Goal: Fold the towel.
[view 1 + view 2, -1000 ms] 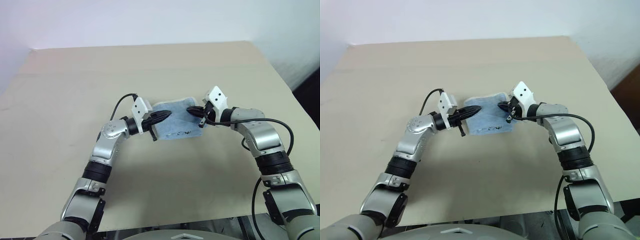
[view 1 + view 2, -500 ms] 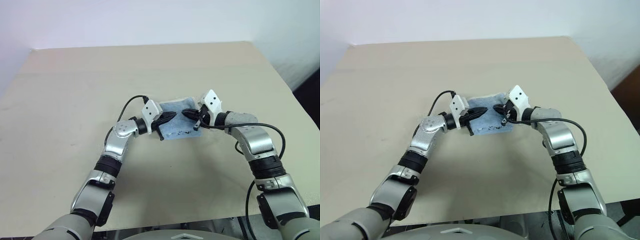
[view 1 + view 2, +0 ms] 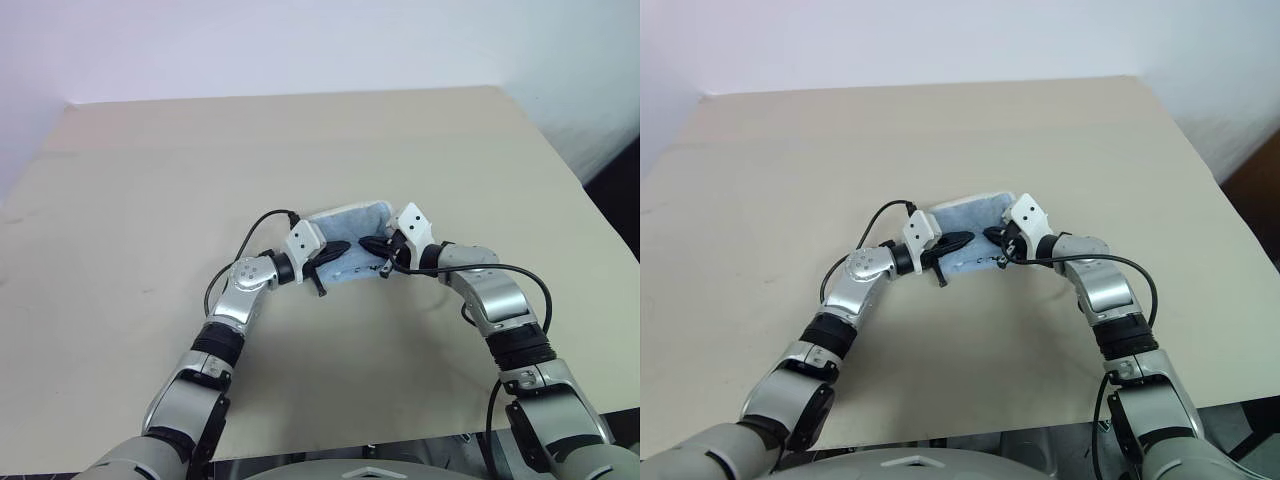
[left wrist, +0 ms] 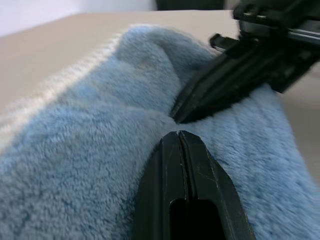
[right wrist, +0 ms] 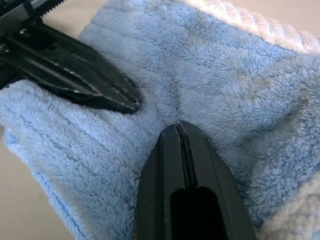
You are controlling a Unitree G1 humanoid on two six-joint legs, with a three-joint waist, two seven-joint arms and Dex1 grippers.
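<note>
The towel (image 3: pixel 350 222), a small light blue terry cloth with a white stitched border, lies bunched at the middle of the tan table (image 3: pixel 150 180). My left gripper (image 3: pixel 342 248) comes in from the left and is shut, pinching a fold of the towel (image 4: pixel 100 125). From the right, my right gripper (image 3: pixel 366 243) is also shut on the cloth (image 5: pixel 240 75). The two gripper tips nearly meet over the towel's near half. Small dark marks show on its near face. The far edge, with its white border, rests on the table.
The tan table stretches wide on every side of the towel. Its far edge meets a pale wall (image 3: pixel 300 40). A dark gap (image 3: pixel 615 165) lies beyond the table's right edge.
Both arms have come down and drawn toward each other with the towel. The towel now sits lower and more gathered between the tips. Both grippers stayed shut.
</note>
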